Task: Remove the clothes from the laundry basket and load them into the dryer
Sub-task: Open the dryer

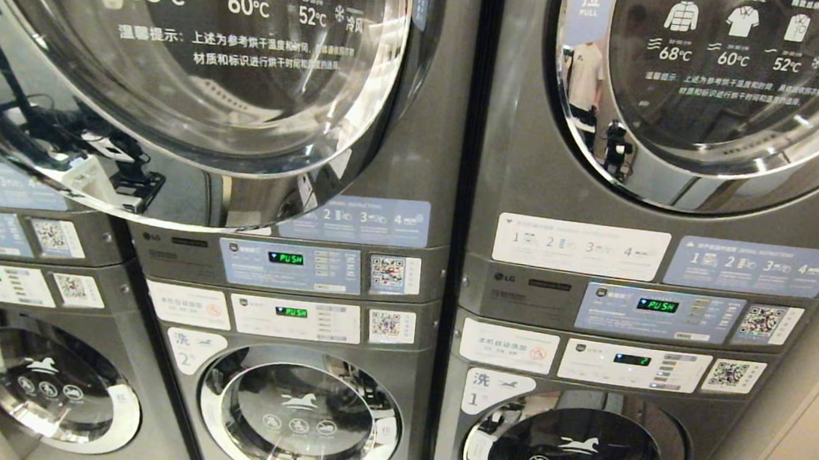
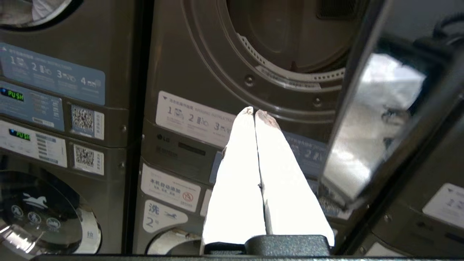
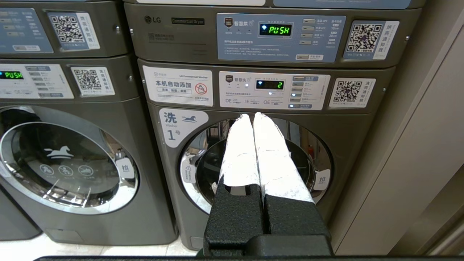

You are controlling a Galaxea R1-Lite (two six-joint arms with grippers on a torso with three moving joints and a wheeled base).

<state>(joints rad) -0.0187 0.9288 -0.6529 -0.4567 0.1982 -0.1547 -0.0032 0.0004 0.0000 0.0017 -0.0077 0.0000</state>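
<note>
- I'm facing a wall of stacked grey machines, dryers above and washers below, and neither of my arms is showing in the head view.
- The dryer door (image 1: 168, 79) on the upper left is standing swung open toward me, its round glass printed with 68°C, 60°C and 52°C and filling the top left of my view.
- My left gripper (image 2: 253, 113) is pointing up at the open dryer drum (image 2: 286, 40), its 2 white fingers (image 2: 239, 174) pressed together tip to tip with nothing between them.
- The drum mouth is looking dark, with a perforated ring along its lower rim; I'm seeing no clothing inside from this angle.
- The open door's shiny edge is running diagonally just beside my left gripper in the left wrist view.
- My right gripper (image 3: 252, 115) is hanging low in front of washer 1 (image 3: 253, 159), its 2 white fingers (image 3: 268, 152) closed flat against each other and holding nothing.
- Above washer 1, the washer panel (image 3: 270, 85) is showing a green 2, and the dryer panel (image 3: 275, 29) above that is reading PUSH.
- The right-hand dryer door (image 1: 731, 88) is sitting shut, with a person in a white shirt reflected in its chrome rim.
- The laundry basket and the clothes are showing in none of my 3 views, so I cannot tell where they are.
- A beige wall (image 1: 809, 449) is running along the right side of the machines.
</note>
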